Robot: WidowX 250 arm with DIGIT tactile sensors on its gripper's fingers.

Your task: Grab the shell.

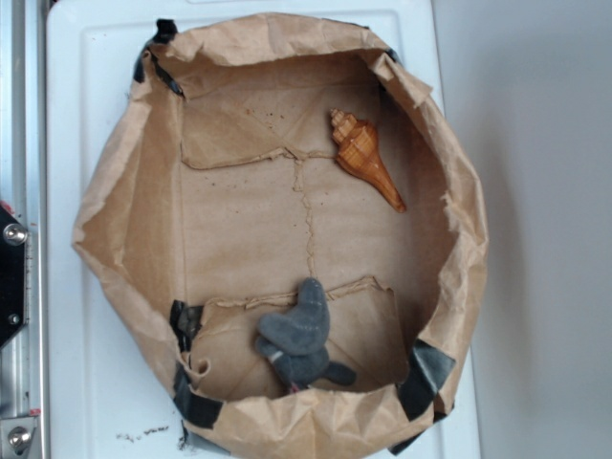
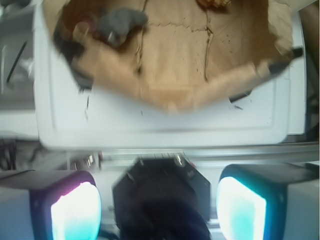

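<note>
The shell (image 1: 363, 153), a glossy orange-brown conch with a pointed tail, lies on the floor of a shallow brown paper tray (image 1: 124, 220) at its upper right. In the wrist view only a sliver of the shell (image 2: 214, 3) shows at the top edge. My gripper (image 2: 160, 189) is outside the tray, well away from the shell. Its two fingers (image 2: 75, 212) stand wide apart and open, with nothing between them but the black arm base (image 2: 160, 195) behind. The gripper does not appear in the exterior view.
A grey plush toy (image 1: 298, 337) lies at the tray's opposite end from the shell, also seen as the grey plush toy (image 2: 120, 22). The tray's crumpled walls (image 2: 170, 102) rise around it, taped black at the corners. It sits on a white board (image 1: 86, 382) beside a metal rail (image 1: 14, 115).
</note>
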